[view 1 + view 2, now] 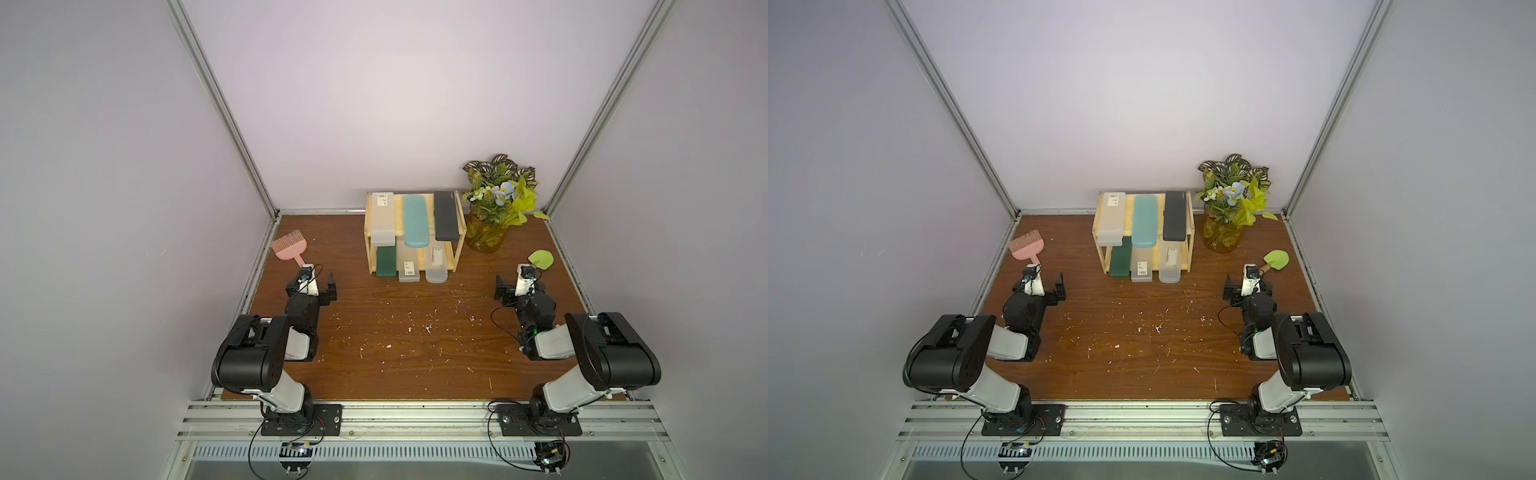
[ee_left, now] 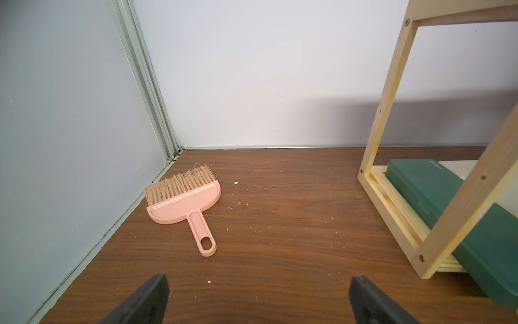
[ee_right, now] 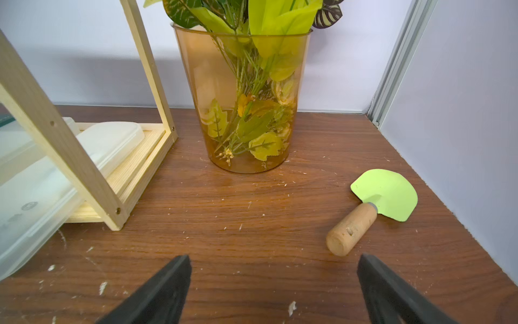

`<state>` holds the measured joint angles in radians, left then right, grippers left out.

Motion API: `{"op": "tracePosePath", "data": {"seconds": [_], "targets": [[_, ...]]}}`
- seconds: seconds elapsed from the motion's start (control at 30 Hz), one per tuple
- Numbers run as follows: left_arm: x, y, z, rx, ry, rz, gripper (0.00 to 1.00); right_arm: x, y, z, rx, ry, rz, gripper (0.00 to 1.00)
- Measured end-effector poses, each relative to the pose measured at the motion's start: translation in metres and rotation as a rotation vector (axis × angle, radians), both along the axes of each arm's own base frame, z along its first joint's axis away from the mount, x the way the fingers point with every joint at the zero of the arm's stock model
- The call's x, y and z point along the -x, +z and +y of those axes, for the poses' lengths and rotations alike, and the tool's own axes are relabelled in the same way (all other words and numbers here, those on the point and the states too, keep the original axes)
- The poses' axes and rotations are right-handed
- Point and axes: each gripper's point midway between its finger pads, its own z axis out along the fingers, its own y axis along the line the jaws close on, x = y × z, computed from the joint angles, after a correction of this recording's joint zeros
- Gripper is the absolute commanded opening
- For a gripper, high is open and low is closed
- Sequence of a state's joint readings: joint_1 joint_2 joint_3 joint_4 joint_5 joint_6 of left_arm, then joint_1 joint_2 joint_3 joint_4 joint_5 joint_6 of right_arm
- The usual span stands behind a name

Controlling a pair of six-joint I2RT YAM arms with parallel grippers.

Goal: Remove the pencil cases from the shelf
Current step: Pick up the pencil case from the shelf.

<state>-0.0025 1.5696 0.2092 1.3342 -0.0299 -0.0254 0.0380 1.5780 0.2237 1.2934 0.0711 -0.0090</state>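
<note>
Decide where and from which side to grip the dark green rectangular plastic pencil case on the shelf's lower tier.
Probably the front end of the dark green pencil case, which juts past the pale wooden shelf, across its narrow width. Come from the front: the upper tier covers the rest.

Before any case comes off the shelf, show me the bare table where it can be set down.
Widest free patch: the table middle, in front of the shelf, between left gripper and right gripper. A smaller gap lies between pink brush and shelf. Crowded: the far right corner, with vase and green scraper.
</note>
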Motion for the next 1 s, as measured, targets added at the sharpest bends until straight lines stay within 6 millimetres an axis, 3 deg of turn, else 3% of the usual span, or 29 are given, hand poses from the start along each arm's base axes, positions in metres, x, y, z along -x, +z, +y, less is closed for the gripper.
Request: {"op": "tracePosePath", "data": {"seconds": [0.43, 0.53, 0.63, 0.83, 0.93, 1.0], "targets": [[0.0, 0.0, 0.0, 0.001, 0.0, 0.0, 1.0, 0.001, 0.0, 0.0, -0.001, -0.001, -0.001, 1.0], [0.001, 0.0, 0.0, 0.001, 0.0, 0.006, 0.99, 0.007, 0.008, -0.002, -0.001, -0.007, -0.016, 1.0], [0.004, 0.014, 0.001, 0.0, 0.003, -0.011, 1.0, 0.013, 0.03, -0.003, 0.002, -0.028, -0.067, 0.99], [0.013, 0.073, 0.003, 0.048, 0.02, -0.13, 1.0, 0.014, 0.084, 0.005, -0.014, -0.036, -0.145, 1.0], [0.007, 0.095, -0.006, 0.074, -0.002, -0.136, 1.0, -0.001, 0.13, 0.018, -0.032, 0.001, -0.172, 1.0], [-0.002, 0.114, -0.018, 0.079, -0.031, -0.125, 1.0, -0.001, 0.166, 0.039, -0.044, 0.054, -0.208, 0.99]]}}
